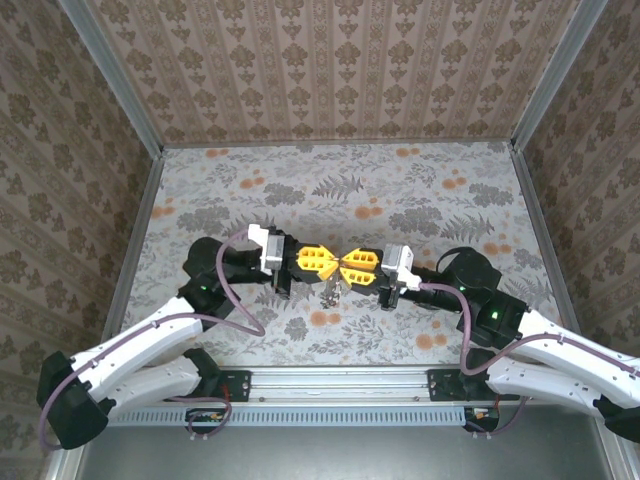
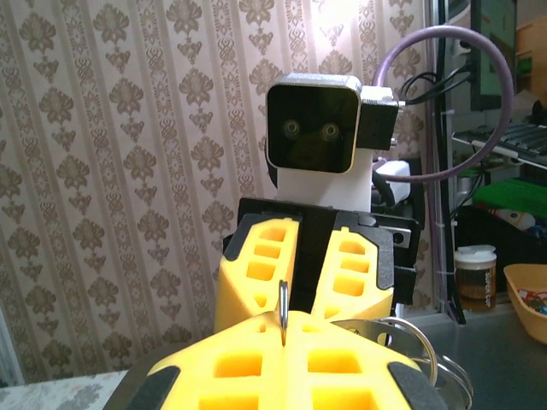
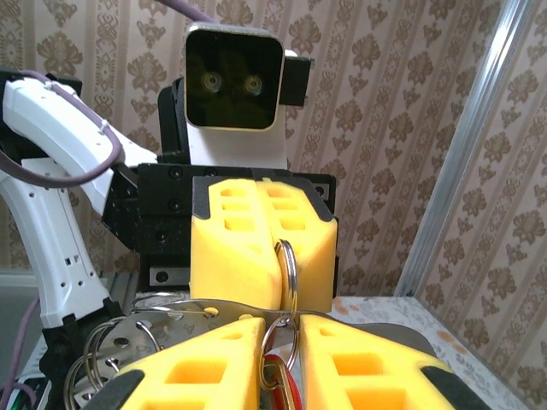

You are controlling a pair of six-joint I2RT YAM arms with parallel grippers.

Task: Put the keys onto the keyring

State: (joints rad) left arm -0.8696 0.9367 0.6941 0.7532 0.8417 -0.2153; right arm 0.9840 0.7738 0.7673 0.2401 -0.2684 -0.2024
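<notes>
Over the middle of the flowered table the two grippers meet tip to tip. The left gripper is pressed together on the keyring, which stands upright. On the right gripper the fingers sit slightly apart around that ring and a red loop; whether they pinch cannot be told. The keys hang just beneath

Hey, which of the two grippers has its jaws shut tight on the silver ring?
The left gripper: its yellow jaws meet with the silver ring pinched in the seam, while the right gripper has its jaws slightly apart.
</notes>
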